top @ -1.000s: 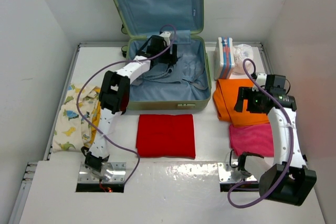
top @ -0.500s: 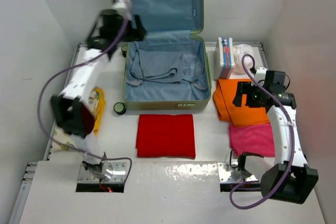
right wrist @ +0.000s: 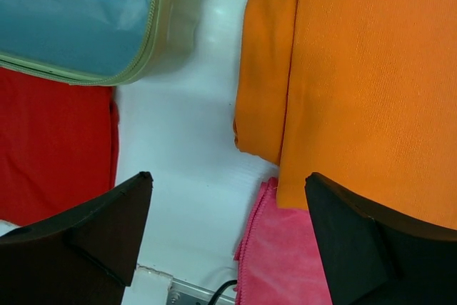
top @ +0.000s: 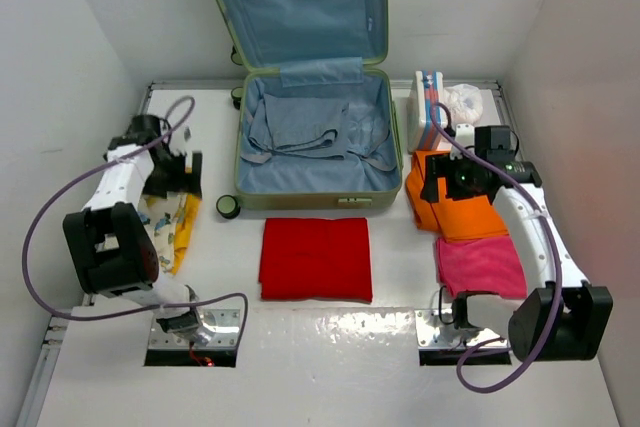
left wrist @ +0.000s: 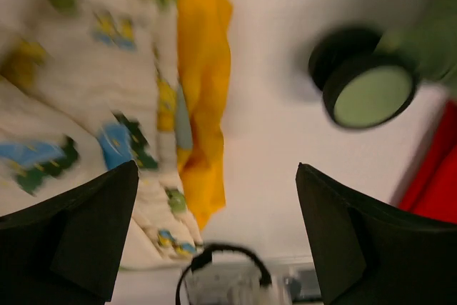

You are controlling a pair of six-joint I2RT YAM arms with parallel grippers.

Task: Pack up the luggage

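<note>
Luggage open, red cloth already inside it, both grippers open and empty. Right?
Not quite. The red cloth lies on the table, just in front of the luggage, not inside it; the top external view shows this. The rest holds.

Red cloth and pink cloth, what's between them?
Nothing, just bare white table between the red cloth and the pink cloth. The top view shows it best.

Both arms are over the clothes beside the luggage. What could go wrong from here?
1. The open left gripper hovers where the yellow cloth meets the printed cloth; a pinch may lift both.
2. The open right gripper is at the edge of the orange cloth, which overlaps the pink cloth; lifting may drag that along.
</note>
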